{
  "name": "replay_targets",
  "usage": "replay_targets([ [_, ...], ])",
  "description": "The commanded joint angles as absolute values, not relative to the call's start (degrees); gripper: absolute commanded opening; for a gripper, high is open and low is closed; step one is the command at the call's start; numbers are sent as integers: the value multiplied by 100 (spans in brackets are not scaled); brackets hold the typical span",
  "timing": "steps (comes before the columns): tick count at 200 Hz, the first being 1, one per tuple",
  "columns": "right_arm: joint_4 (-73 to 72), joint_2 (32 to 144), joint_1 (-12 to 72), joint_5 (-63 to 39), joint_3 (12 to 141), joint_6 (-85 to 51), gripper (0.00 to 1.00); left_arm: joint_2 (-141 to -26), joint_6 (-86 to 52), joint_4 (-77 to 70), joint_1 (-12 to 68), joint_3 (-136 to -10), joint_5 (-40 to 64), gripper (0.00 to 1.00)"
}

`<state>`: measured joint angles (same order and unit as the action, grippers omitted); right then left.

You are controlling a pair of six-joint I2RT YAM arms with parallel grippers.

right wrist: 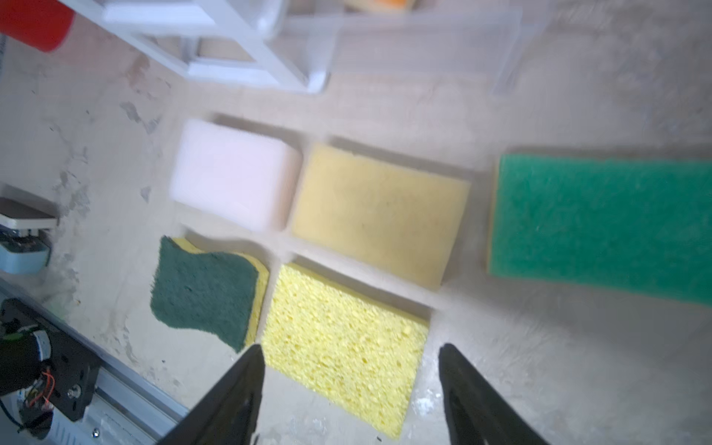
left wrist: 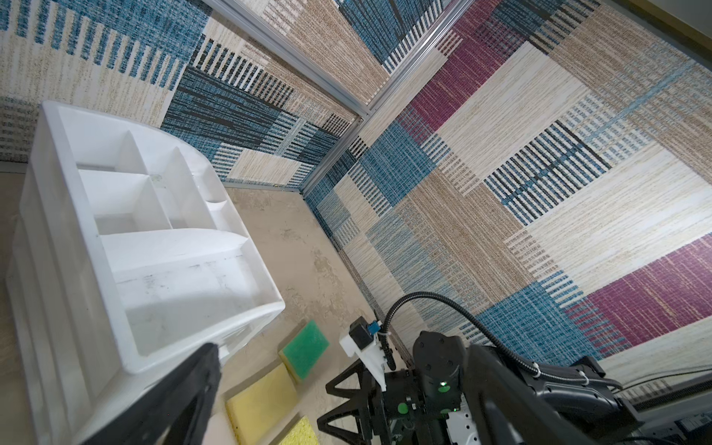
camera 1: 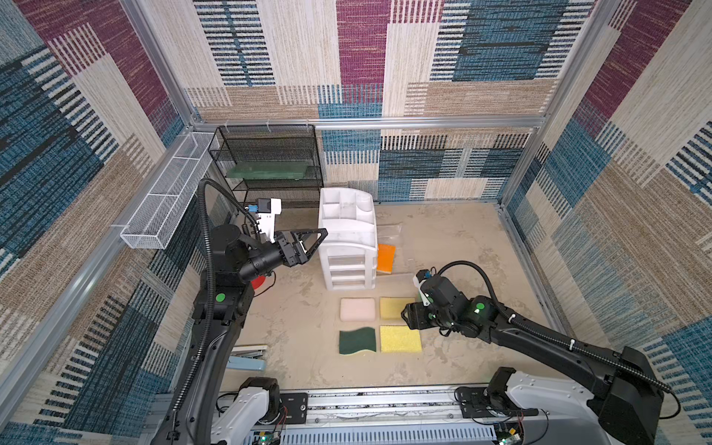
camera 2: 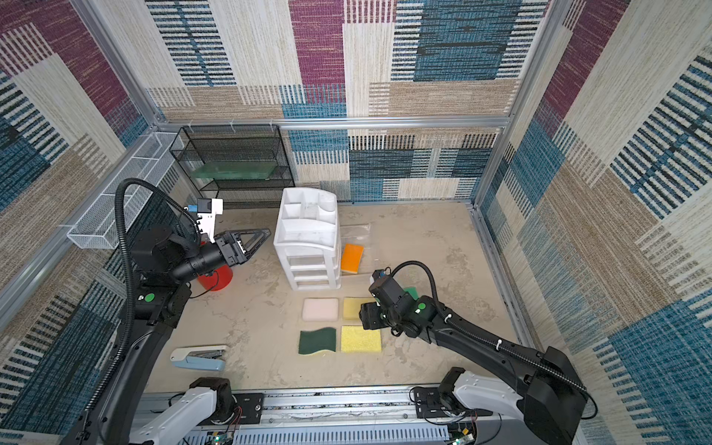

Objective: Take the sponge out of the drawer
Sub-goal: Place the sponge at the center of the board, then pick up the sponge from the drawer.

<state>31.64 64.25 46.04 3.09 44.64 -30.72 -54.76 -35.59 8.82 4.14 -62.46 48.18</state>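
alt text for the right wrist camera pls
The right gripper, jaws open and empty, hangs over five sponges lying flat on the table: pink sponge, tan sponge, dark green scrubber and bright yellow sponge in a block, green sponge apart. The white drawer chest is beyond them.

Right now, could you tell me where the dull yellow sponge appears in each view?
In a top view: dull yellow sponge, beside the pink sponge.
In a top view: same spot.
Left wrist: beside the green sponge.
Right wrist: between pink sponge and green sponge.
Landmark: white drawer chest.
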Motion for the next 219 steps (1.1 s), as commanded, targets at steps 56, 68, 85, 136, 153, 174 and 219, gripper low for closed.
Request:
replay_targets([
  [56, 2030, 6961, 4416, 1468, 5477, -2645, 86, -5489, -3342, 964, 409, -6258, 4677, 100],
  [68, 1922, 7042, 4351, 1504, 5561, -2588, 86, -5492, -3329, 987, 410, -6256, 4650, 100],
  [85, 1773, 7180, 4243, 1568, 5649, -2536, 86, -5510, -3311, 1044, 399, -6258, 4568, 100],
  [136, 1451, 7903, 3579, 912, 5864, -2444, 85, -5607, -3308, 1116, 399, -6240, 4435, 100],
  [153, 1450, 8305, 3512, 770, 6016, -2429, 83, -5599, -3307, 1124, 401, -6240, 4412, 100],
  [174, 1540, 8862, 3489, 787, 6282, -2435, 76, -5597, -3305, 1125, 396, -6232, 4409, 100],
  [219, 1679, 9971, 3507, 868, 6907, -2437, 67, -5598, -3317, 1120, 394, -6231, 4410, 100],
])
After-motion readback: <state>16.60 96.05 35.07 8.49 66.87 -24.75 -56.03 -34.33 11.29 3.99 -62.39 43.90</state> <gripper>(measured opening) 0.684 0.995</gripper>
